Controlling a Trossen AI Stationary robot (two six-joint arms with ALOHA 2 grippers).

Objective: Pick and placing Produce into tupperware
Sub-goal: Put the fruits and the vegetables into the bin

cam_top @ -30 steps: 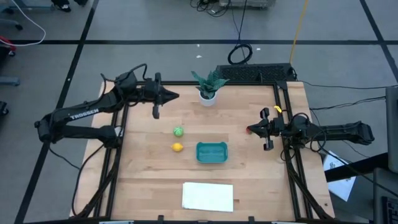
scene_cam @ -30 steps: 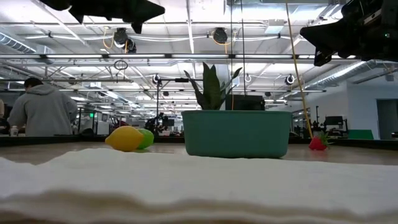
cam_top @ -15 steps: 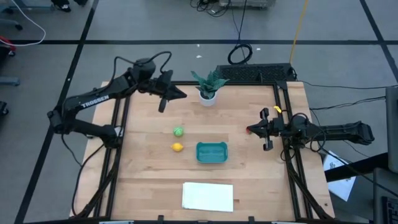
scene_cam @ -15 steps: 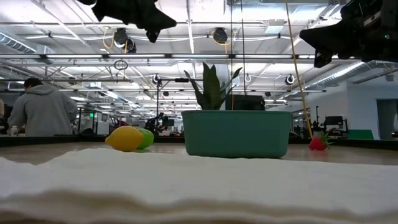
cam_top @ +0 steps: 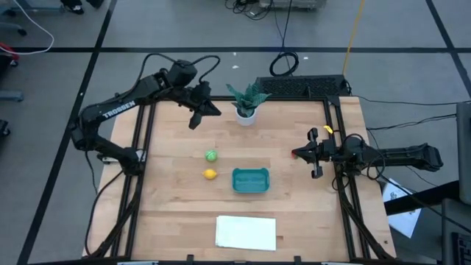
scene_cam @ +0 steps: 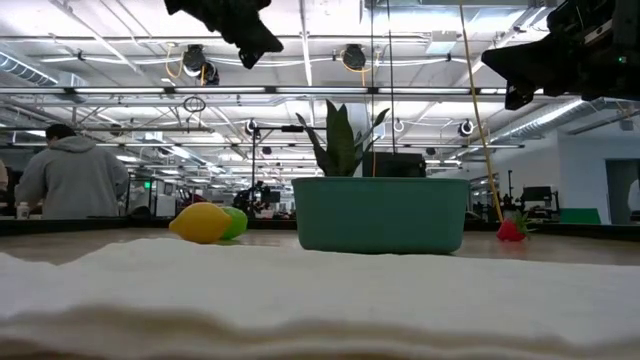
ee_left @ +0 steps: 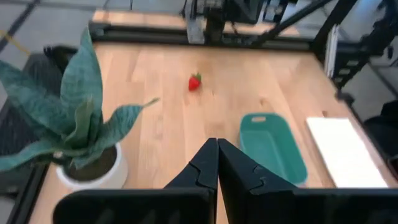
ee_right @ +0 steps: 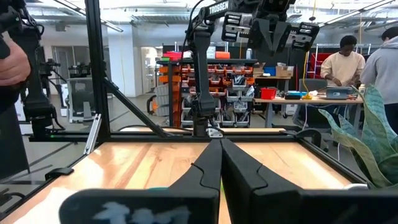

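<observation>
From above, your left gripper (cam_top: 211,111) hangs over the table's far side beside the potted plant (cam_top: 245,102), its arm bent at the elbow; your right gripper (cam_top: 297,153) waits at the right edge, its arm stretched level. The green piece (cam_top: 211,155) and yellow piece (cam_top: 210,174) lie left of the teal tub (cam_top: 251,179). Left wrist view: your fingers (ee_left: 208,163) are pressed together, the red piece (ee_left: 195,82) lying beyond. Right wrist view: fingers (ee_right: 214,165) together too

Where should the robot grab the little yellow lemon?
Probably across the lemon's short middle, coming straight down from above. It lies alone on the table, with the green piece and the tub apart from it, so a pincer has room on both sides.
</observation>
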